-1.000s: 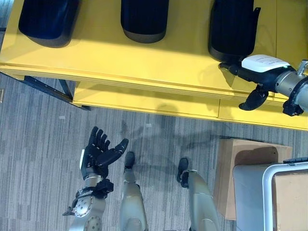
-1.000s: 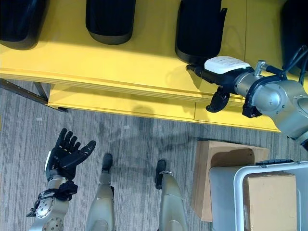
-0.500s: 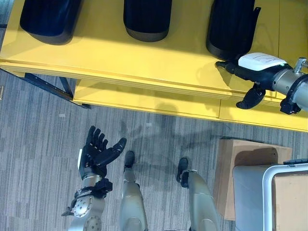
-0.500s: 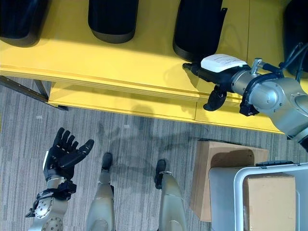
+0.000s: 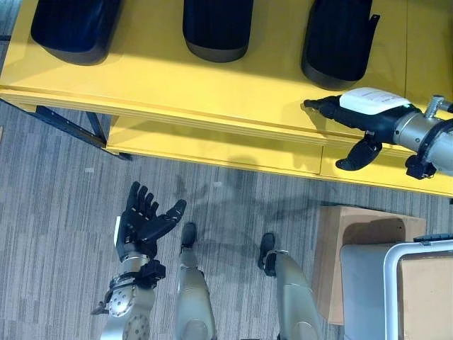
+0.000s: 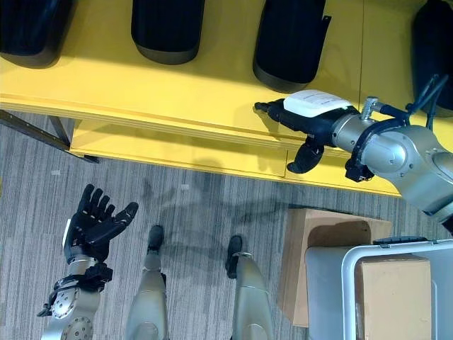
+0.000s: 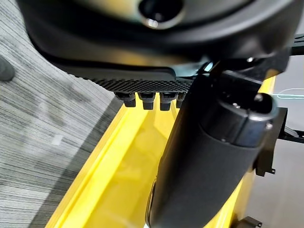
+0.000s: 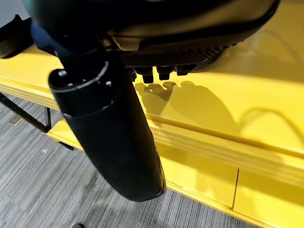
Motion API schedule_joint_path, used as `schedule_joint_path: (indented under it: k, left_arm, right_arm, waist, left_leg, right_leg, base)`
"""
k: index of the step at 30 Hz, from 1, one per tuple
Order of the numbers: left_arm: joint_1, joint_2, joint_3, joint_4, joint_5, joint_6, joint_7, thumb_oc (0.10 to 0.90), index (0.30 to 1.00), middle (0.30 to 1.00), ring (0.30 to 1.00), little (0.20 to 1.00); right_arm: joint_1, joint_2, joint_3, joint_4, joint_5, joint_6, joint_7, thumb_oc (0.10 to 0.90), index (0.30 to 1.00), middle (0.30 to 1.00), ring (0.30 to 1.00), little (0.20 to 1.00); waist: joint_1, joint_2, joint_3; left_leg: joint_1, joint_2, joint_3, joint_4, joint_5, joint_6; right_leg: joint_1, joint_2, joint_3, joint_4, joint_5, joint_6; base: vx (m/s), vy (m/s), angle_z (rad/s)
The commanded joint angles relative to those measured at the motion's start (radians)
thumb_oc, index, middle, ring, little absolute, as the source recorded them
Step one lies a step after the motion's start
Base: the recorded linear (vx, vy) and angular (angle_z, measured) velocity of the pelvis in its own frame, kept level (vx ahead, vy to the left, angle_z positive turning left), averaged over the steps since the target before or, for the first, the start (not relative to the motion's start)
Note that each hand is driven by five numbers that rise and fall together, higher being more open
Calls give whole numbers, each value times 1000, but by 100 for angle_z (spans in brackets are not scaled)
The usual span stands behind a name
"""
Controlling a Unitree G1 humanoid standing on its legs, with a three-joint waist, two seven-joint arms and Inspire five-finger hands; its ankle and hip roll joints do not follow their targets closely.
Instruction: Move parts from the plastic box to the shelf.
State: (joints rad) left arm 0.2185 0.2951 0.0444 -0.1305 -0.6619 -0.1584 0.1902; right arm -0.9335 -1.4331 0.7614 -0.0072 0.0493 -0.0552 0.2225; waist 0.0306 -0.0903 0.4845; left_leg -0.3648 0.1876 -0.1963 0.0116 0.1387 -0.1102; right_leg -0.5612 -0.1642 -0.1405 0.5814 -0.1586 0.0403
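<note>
Three black parts (image 5: 218,28) (image 5: 71,28) (image 5: 336,42) lie in a row on the yellow shelf (image 5: 177,78), and another part (image 6: 432,57) lies at its far right. My right hand (image 5: 361,113) hovers over the shelf's front edge just below the third part, open and holding nothing. Its fingers (image 8: 161,71) are straight and its thumb (image 8: 109,128) hangs down past the edge. My left hand (image 5: 141,223) is open over the floor at the lower left, palm up and holding nothing. The plastic box (image 5: 393,283) stands at the lower right.
A cardboard piece (image 6: 396,297) lies inside the plastic box. A brown cardboard box (image 5: 354,227) stands on the floor beside it. A lower yellow shelf level (image 5: 212,149) juts out under the top board. Dark metal frame legs (image 5: 71,127) show at the shelf's left end.
My right hand has slid left along the shelf's front edge and drawn a little away from the third part. The left hand has barely moved.
</note>
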Motion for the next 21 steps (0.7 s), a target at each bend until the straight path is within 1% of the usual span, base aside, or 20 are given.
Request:
schedule_joint_path:
  k: [1,2,3,6,7,8,9,11,12,14,15,16,17,18,19,21]
  left_arm:
    - [22,74,67,-134,19,-83,-18,900,1000,1000,1000,1000]
    - [22,74,70,-135,24,-82,-20,900,1000,1000,1000,1000]
    - [21,74,69,-134,24,-82,-23,900,1000,1000,1000,1000]
    - [20,80,71,-129,22,-78,-34,900,1000,1000,1000,1000]
    - [21,79,71,-127,22,-73,-45,900,1000,1000,1000,1000]
    - [18,86,64,-127,22,-73,-45,900,1000,1000,1000,1000]
    - [16,87,66,-125,24,-74,-49,900,1000,1000,1000,1000]
    - [18,88,68,-121,28,-70,-64,900,1000,1000,1000,1000]
    - [15,95,57,-119,30,-69,-70,900,1000,1000,1000,1000]
    - [15,91,50,-106,32,-67,-79,900,1000,1000,1000,1000]
    - [17,90,49,-106,31,-66,-90,900,1000,1000,1000,1000]
    - [17,92,47,-106,31,-66,-90,900,1000,1000,1000,1000]
    - [18,91,44,-92,27,-64,-104,900,1000,1000,1000,1000]
    - [26,94,47,-90,25,-61,-115,900,1000,1000,1000,1000]
    - [32,96,45,-84,27,-60,-126,900,1000,1000,1000,1000]
    - [42,93,48,-73,28,-56,-136,900,1000,1000,1000,1000]
  right_arm:
    - [89,-62,-233,-49,103,-23,-27,900,1000,1000,1000,1000]
    - [122,-62,-254,-59,113,-26,-21,900,1000,1000,1000,1000]
    - [175,-62,-303,-72,135,-32,-18,900,1000,1000,1000,1000]
    - [408,-44,-518,-111,189,-46,-12,900,1000,1000,1000,1000]
    - [499,-30,-596,-130,212,-57,-3,900,1000,1000,1000,1000]
    - [551,-29,-647,-141,211,-55,-1,900,1000,1000,1000,1000]
    - [628,-3,-722,-144,228,-63,-16,900,1000,1000,1000,1000]
    - [725,41,-798,-165,258,-79,1,900,1000,1000,1000,1000]
    - [819,72,-885,-181,267,-80,-1,900,1000,1000,1000,1000]
    - [901,148,-947,-193,305,-93,5,900,1000,1000,1000,1000]
    - [923,180,-958,-201,309,-97,11,900,1000,1000,1000,1000]
    - [931,181,-965,-204,309,-96,11,900,1000,1000,1000,1000]
    - [967,235,-979,-198,316,-105,15,900,1000,1000,1000,1000]
    - [992,249,-994,-208,313,-104,26,900,1000,1000,1000,1000]
    - [1000,261,-982,-200,298,-107,27,900,1000,1000,1000,1000]
    - [1012,265,-989,-214,297,-108,36,900,1000,1000,1000,1000]
  waist:
    - [4,-62,-48]
    - [-4,-60,-56]
    - [-11,-60,-63]
    - [-26,-57,-95]
    - [-37,-51,-115]
    - [-28,-52,-113]
    - [-38,-48,-127]
    - [-54,-40,-154]
    - [-46,-33,-163]
    - [-57,-21,-193]
    - [-63,-13,-208]
    - [-61,-13,-208]
    - [-71,-3,-236]
    - [-75,2,-250]
    - [-78,8,-271]
    - [-86,11,-292]
  left_leg:
    - [258,8,96,-55,-147,33]
    - [263,8,99,-54,-149,33]
    - [268,8,101,-54,-151,32]
    - [287,7,106,-58,-153,32]
    - [297,6,109,-62,-155,33]
    - [297,7,108,-62,-155,33]
    - [302,4,111,-63,-156,33]
    - [315,1,119,-69,-159,34]
    - [323,0,121,-73,-159,34]
    - [333,-4,127,-82,-160,35]
    - [340,-7,131,-88,-160,35]
    - [341,-6,131,-89,-160,35]
    - [350,-9,138,-95,-162,35]
    - [356,-9,142,-98,-164,35]
    - [362,-12,149,-99,-168,33]
    - [369,-14,158,-99,-174,31]
  right_leg:
    - [54,-42,62,-104,85,101]
    - [59,-41,64,-108,86,101]
    - [67,-39,65,-115,88,103]
    - [101,-35,67,-155,100,109]
    - [121,-34,68,-176,106,112]
    - [123,-33,66,-179,108,112]
    - [138,-32,70,-196,115,114]
    - [168,-31,73,-233,122,118]
    - [187,-31,71,-255,131,120]
    - [221,-29,77,-304,146,123]
    - [234,-31,79,-324,152,126]
    - [237,-31,78,-327,153,126]
    - [262,-36,82,-368,167,131]
    - [276,-39,80,-388,175,132]
    - [296,-43,85,-422,190,139]
    - [315,-51,87,-450,203,144]
  base:
    - [21,22,-4]
    - [19,18,-6]
    - [17,19,-7]
    - [40,26,-13]
    - [36,28,-7]
    - [33,28,-11]
    - [40,24,-11]
    - [59,33,-11]
    - [57,37,-7]
    - [61,40,-4]
    - [44,29,-6]
    - [56,34,-12]
    - [58,31,-17]
    - [73,49,-12]
    - [55,36,-12]
    - [45,29,-15]
